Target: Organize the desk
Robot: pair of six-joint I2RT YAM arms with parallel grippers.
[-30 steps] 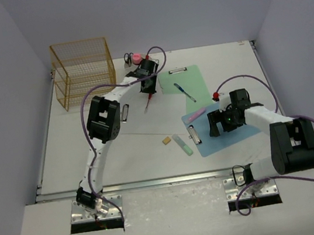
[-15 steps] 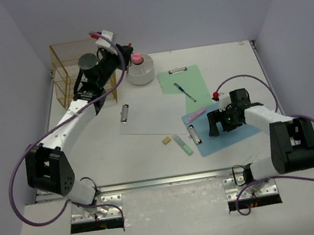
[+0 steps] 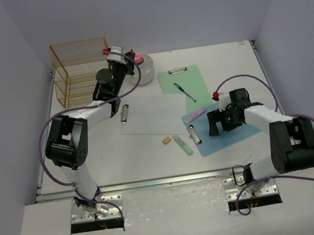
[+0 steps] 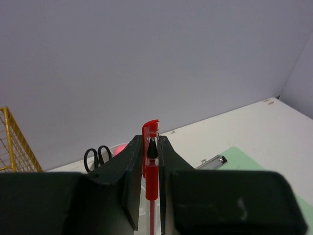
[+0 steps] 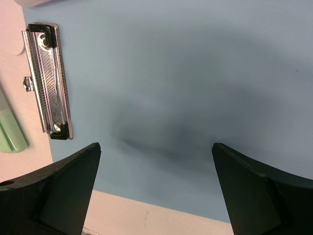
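The desk (image 3: 150, 148), a flat white rectangle with a metal front rail (image 3: 155, 182) and lavender walls (image 3: 147, 12), lies under the blue clipboard (image 3: 220, 143). Far left of that clipboard, the left gripper (image 4: 149, 147) clamps a red pen (image 4: 151, 171). Directly over it, the right gripper (image 5: 155, 149) gapes, holding nothing.

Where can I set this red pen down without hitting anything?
Bare desk lies along the front rail, between the left arm and the tan eraser, and in the far right corner beside the green clipboard. Crowded around the blue clipboard.
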